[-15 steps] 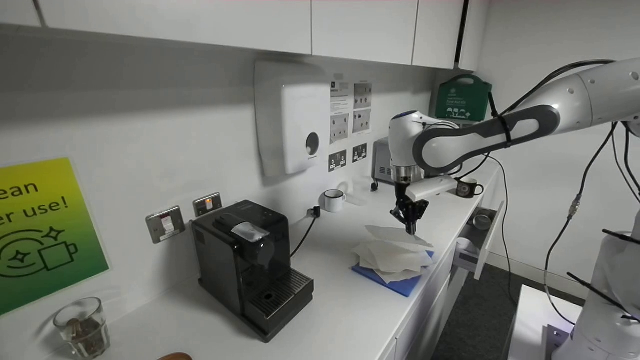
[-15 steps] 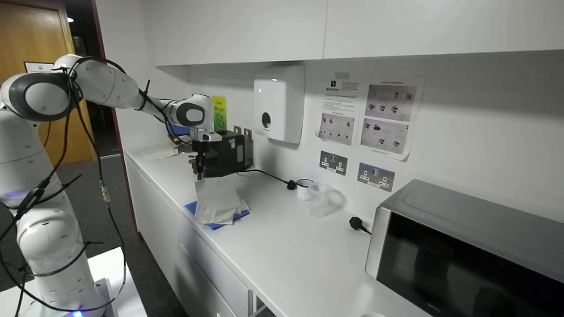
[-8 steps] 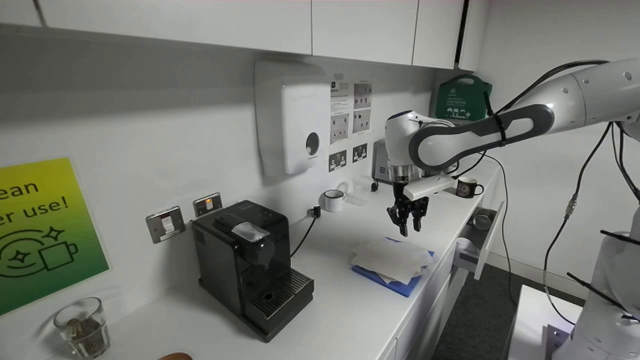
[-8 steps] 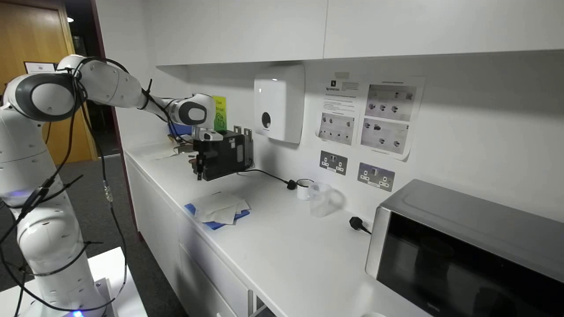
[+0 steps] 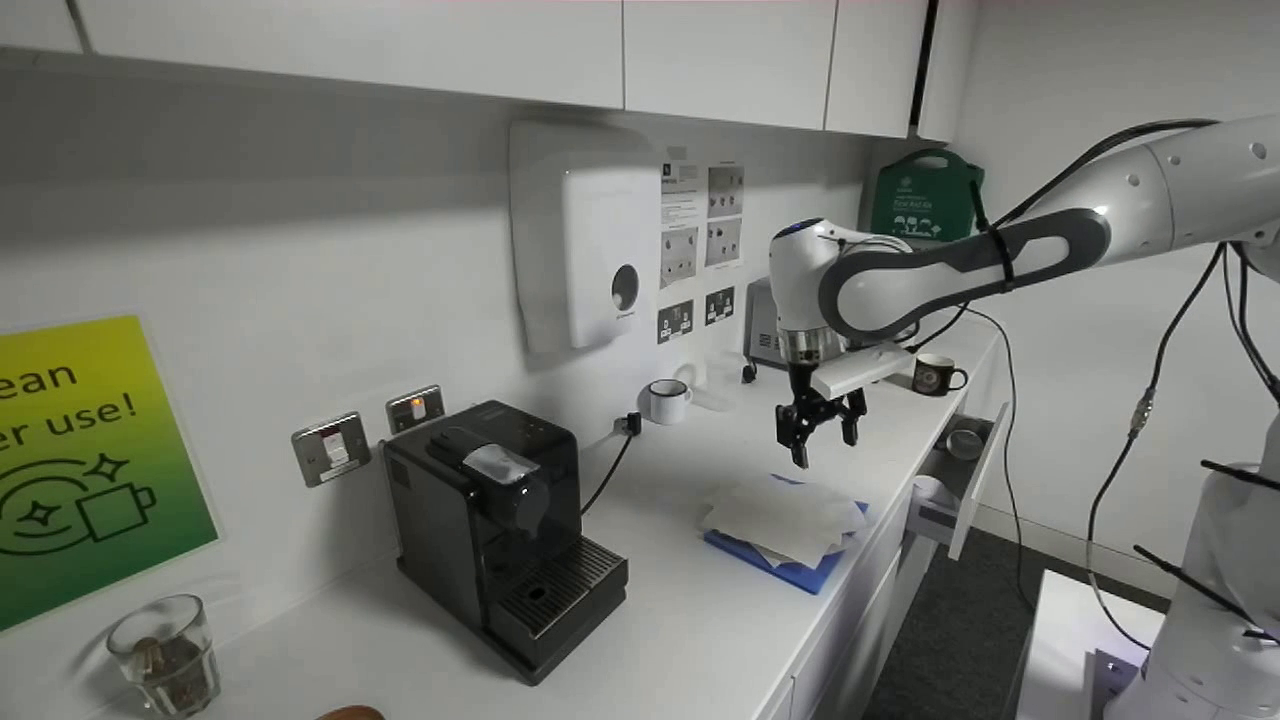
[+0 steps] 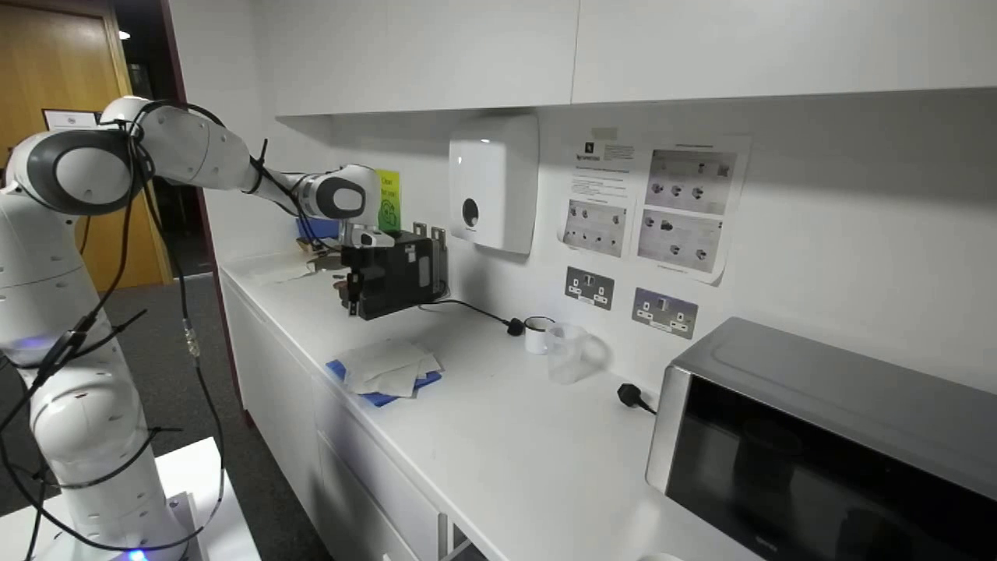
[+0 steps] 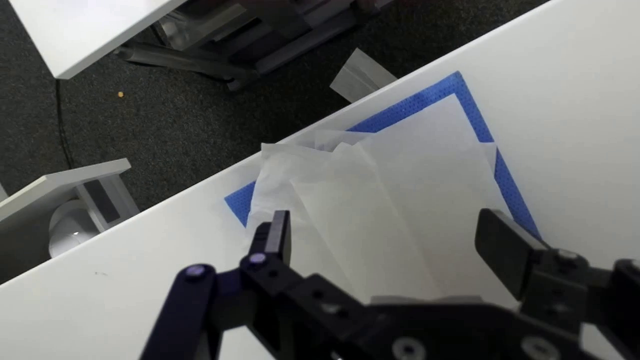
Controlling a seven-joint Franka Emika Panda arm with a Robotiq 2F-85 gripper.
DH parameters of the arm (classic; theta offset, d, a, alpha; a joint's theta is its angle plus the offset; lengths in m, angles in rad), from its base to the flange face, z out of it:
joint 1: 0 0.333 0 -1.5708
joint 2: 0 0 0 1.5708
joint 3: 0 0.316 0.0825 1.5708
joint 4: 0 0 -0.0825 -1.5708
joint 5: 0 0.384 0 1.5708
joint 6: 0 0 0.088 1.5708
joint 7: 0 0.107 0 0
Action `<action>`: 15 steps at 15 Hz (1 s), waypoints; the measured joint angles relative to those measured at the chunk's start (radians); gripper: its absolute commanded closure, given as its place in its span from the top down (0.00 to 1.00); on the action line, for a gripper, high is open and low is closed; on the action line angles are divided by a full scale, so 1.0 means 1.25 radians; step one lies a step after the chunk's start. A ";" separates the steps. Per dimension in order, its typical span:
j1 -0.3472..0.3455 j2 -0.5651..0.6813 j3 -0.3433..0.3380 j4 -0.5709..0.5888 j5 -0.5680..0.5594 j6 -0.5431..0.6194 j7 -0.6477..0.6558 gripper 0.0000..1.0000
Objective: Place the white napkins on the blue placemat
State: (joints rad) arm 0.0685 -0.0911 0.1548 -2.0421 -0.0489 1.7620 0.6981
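Where white napkins (image 7: 395, 200) lie overlapping on the blue placemat (image 7: 507, 187), tool (image 5: 825, 450) hangs clear above.
Jaws spread wide apart; placemat, near the edge of the table (image 7: 580, 125), shows blue past the napkins.

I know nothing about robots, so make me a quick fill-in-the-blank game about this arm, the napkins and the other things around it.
The white napkins lie on a placemat coloured ____.
The robot's jaws are not shut but ____.
The green case is labelled "First Aid ____".
The coffee machine is coloured ____.

Missing words: blue; open; Kit; black.
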 measured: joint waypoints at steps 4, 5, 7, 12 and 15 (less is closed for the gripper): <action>-0.003 -0.049 -0.012 -0.011 -0.099 -0.053 -0.049 1.00; -0.005 -0.070 -0.021 -0.023 -0.125 -0.059 -0.075 1.00; -0.016 -0.120 -0.042 -0.063 -0.162 -0.053 -0.143 1.00; -0.049 -0.252 -0.102 -0.235 -0.221 0.103 -0.318 1.00; -0.070 -0.322 -0.125 -0.366 -0.289 0.239 -0.399 1.00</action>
State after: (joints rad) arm -0.0186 -0.4937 -0.0020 -2.5001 -0.4098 2.0613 0.1998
